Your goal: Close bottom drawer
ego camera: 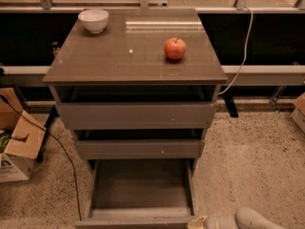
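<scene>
Grey-brown bottom drawer (138, 194) stands pulled out; tool (200, 222) beside its front corner, grip unclear.

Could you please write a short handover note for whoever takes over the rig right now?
The claw sits low at the view's bottom edge, by the right front corner of the bottom drawer; whether it touches the panel cannot be told.
The bottom drawer is pulled far out, below the middle drawer and top drawer.
Done: claw placed at the drawer front.
Left: push the front panel in until the drawer shuts.
The apple and bowl on the cabinet top are not involved.
</scene>
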Controlling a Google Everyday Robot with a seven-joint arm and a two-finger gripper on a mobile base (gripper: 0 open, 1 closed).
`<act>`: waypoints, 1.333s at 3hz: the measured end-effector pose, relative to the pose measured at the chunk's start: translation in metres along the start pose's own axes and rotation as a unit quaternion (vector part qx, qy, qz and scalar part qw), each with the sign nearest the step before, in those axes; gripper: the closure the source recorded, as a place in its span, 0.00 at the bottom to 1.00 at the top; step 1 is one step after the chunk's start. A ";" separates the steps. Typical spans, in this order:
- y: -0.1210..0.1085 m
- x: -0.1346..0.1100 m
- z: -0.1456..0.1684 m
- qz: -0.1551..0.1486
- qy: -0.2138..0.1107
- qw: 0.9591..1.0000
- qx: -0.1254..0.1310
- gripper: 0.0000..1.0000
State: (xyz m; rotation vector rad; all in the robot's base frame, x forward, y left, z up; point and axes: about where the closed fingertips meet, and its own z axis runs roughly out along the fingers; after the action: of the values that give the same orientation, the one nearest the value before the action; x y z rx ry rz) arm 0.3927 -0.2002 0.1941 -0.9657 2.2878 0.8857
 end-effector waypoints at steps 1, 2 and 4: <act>0.001 -0.001 -0.001 0.000 0.000 1.000 0.000 1.00; -0.008 -0.016 0.010 -0.010 -0.003 1.000 -0.009 1.00; -0.014 -0.034 0.027 -0.031 -0.028 0.999 -0.002 1.00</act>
State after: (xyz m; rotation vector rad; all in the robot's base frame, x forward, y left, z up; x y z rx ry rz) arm 0.4293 -0.1729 0.1930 -0.9967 2.1971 0.8811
